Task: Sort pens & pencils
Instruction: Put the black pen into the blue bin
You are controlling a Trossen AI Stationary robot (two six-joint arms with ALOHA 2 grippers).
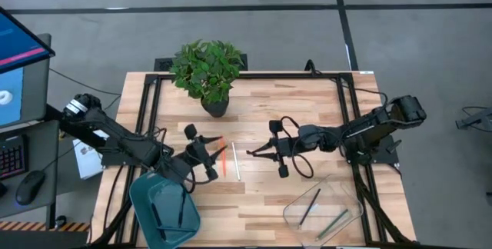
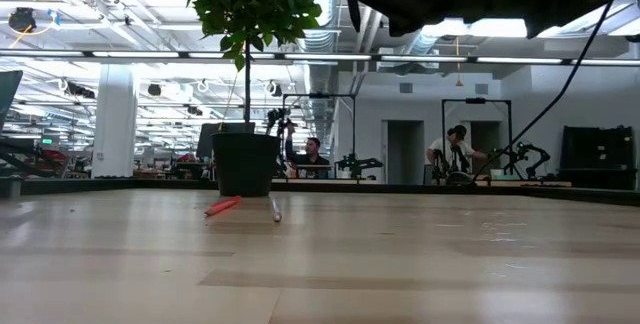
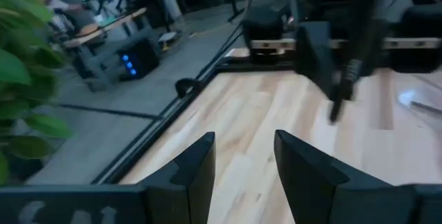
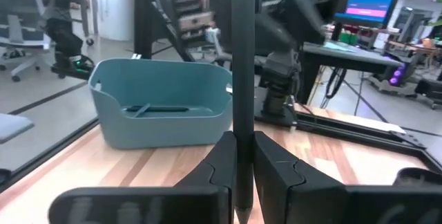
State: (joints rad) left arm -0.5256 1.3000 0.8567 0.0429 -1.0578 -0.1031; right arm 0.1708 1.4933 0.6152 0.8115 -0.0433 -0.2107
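Pens and pencils are thin sticks; an orange-red one [image 1: 224, 159] and a white one [image 1: 237, 161] lie side by side below the plant [image 1: 207, 68]; right gripper [image 1: 251, 153] beside them clamps a black pen [image 4: 241, 79]; left gripper [image 1: 218, 153] gapes, empty, over the orange-red one.

Wooden table and what rests on it

The pale plank table [image 1: 254, 195] carries a potted plant [image 1: 209, 72] near its far edge. An orange-red pen [image 1: 224, 158] and a white pen [image 1: 236, 162] lie side by side near the middle, apart. A teal bin [image 1: 164, 210] sits at the near left corner, a clear tray [image 1: 324, 207] at the near right, each with dark sticks inside.
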